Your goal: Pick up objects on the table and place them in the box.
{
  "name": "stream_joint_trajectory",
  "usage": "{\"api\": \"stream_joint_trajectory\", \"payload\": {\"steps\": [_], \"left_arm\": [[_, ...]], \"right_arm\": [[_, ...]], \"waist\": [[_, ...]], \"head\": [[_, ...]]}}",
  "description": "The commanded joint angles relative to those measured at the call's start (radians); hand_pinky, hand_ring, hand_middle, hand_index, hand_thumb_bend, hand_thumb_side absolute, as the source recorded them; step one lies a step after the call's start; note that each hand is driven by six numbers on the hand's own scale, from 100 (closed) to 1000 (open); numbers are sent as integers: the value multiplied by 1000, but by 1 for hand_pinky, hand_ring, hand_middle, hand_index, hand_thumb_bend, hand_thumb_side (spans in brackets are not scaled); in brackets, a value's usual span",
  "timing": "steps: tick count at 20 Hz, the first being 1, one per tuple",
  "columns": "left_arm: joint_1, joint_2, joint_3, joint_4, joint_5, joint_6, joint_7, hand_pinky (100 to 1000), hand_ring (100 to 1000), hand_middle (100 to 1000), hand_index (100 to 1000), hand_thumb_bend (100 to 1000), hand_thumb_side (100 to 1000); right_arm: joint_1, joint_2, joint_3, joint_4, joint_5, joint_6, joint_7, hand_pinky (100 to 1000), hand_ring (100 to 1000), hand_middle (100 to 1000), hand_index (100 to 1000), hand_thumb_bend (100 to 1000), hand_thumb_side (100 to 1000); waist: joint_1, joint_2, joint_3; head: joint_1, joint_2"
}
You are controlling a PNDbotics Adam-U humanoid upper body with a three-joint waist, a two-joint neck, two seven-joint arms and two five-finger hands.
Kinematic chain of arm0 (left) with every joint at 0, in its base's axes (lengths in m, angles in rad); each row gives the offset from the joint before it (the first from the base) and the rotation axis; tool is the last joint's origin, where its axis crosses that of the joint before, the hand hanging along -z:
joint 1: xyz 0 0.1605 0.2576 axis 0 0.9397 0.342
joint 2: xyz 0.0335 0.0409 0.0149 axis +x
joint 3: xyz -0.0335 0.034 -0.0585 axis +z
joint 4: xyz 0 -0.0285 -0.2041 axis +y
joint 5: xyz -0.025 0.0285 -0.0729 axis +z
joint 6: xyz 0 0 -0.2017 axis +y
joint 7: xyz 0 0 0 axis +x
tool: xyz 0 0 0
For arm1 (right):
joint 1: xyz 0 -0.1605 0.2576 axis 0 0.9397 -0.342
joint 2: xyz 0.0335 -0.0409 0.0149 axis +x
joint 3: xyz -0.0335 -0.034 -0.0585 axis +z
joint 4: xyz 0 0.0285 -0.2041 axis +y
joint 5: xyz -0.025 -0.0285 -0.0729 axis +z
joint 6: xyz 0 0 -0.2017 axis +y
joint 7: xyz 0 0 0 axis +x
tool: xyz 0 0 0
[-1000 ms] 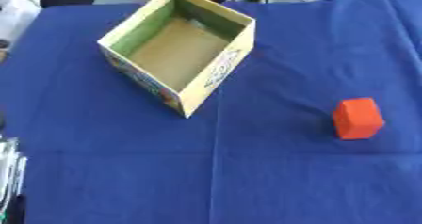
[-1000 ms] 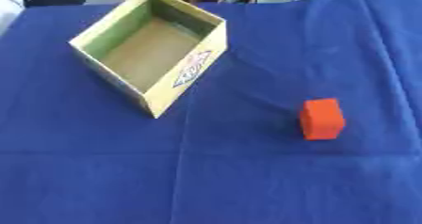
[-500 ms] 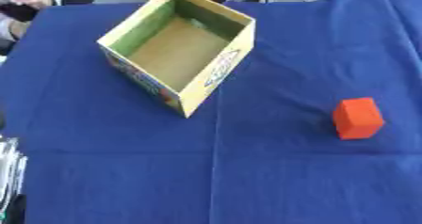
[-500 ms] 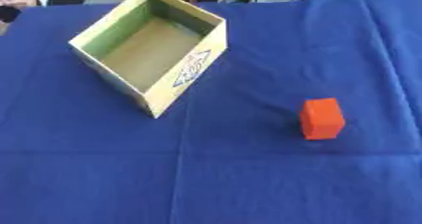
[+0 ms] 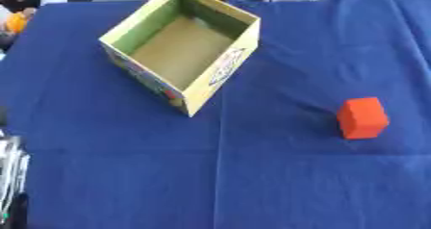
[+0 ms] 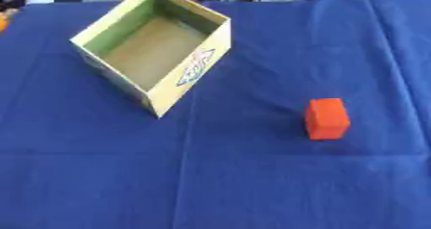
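The blue table [image 5: 252, 184] carries an open, empty box [image 5: 181, 43] at the far left and an orange block [image 5: 363, 118] well apart from it on the right. Only a sliver of the left hand [image 5: 10, 175] shows at the lower-left edge (its fingers cannot be made out); the right hand is out of sight. The block lies far right of that hand, so the right arm is likely nearer.

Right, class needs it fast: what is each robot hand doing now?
Left hand: only an edge shows, fingers cannot be told.
Right hand: not in view.
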Motion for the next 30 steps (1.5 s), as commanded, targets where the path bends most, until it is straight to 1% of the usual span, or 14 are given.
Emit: {"api": "stream_joint_trajectory", "payload": {"steps": [1,7,10,12,17,19,22,27,30], "left_arm": [[-1,33,1,-18,-2,4,-2,466,647,595,733,100,955],[-1,33,-5,-18,1,5,-8,466,648,595,733,100,954],[-3,31,-8,-18,4,5,-12,466,648,595,733,100,954],[-4,29,-10,-18,6,5,-14,466,649,595,733,100,954],[-6,28,-12,-18,9,5,-18,465,650,595,732,100,955],[-6,27,-12,-18,10,5,-18,465,650,595,732,100,955],[-7,26,-14,-18,11,5,-21,465,650,595,732,100,955],[-8,24,-16,-18,13,6,-25,464,651,595,732,100,956],[-10,22,-19,-18,14,6,-29,464,651,595,732,100,956]], "right_arm": [[-21,-106,26,-18,51,44,43,784,821,775,871,148,1000],[-40,-247,82,-18,137,128,130,815,824,797,873,304,1000],[-43,-317,114,-18,180,134,173,831,830,808,882,350,1000],[-40,-352,129,-18,210,125,203,841,841,814,889,405,1000],[-27,-359,166,-18,282,119,275,872,870,821,903,583,1000],[-26,-354,174,-18,311,121,304,872,870,821,903,583,1000],[-22,-348,197,-18,349,120,347,877,877,821,909,623,888],[-39,-341,228,-18,345,112,419,879,880,820,909,637,850],[-57,-335,250,-18,339,107,463,877,882,811,908,639,803]], "waist": [[-5,-27,-3],[-4,-30,1],[0,-30,8],[1,-29,13],[2,-27,16],[2,-26,16],[2,-24,19],[1,-23,25],[1,-22,28]], "head": [[5,3],[-4,0],[-12,-3],[-18,-6],[-23,-12],[-24,-12],[-27,-14],[-31,-15],[-35,-16]]}}
